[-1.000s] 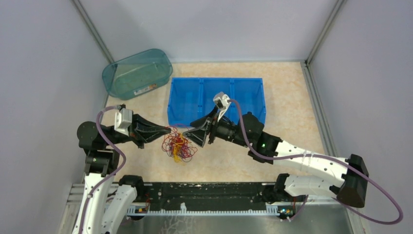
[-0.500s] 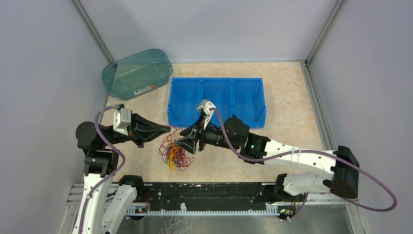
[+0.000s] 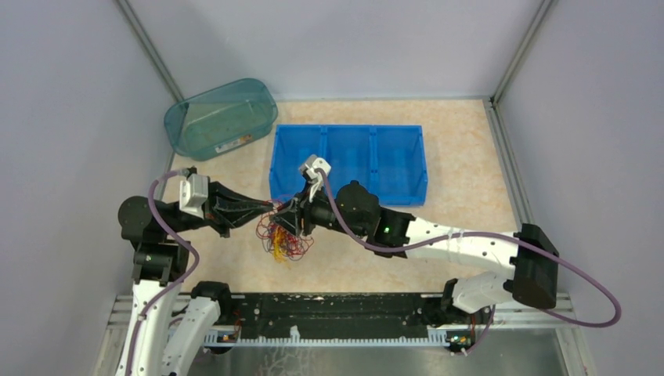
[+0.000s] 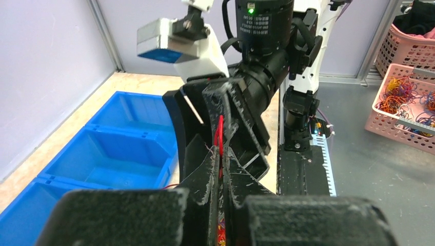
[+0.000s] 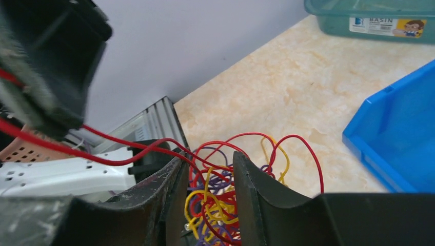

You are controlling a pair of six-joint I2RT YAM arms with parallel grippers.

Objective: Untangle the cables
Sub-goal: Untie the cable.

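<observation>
The cables [image 3: 282,239] are a loose tangle of thin red, yellow and purple wires hanging above the beige table between the two arms. My left gripper [image 3: 273,210] comes in from the left and is shut on a red cable [image 4: 220,134], which runs taut out of its fingertips. My right gripper [image 3: 290,222] reaches in from the right, tip to tip with the left one. In the right wrist view its jaws [image 5: 208,166] stand apart around the tangle [image 5: 215,200], with red, yellow and purple loops in the gap. Red strands [image 5: 118,148] stretch from there to the left gripper.
A blue three-compartment bin [image 3: 348,129] stands just behind the grippers. A teal plastic basin [image 3: 221,117] lies at the back left. Grey walls close in the table on three sides. Pink baskets [image 4: 405,102] holding more wires sit off the table.
My right arm has swung left into the tangle and its jaws have narrowed around it. The left gripper has kept its hold; the tangle has shifted slightly left.
</observation>
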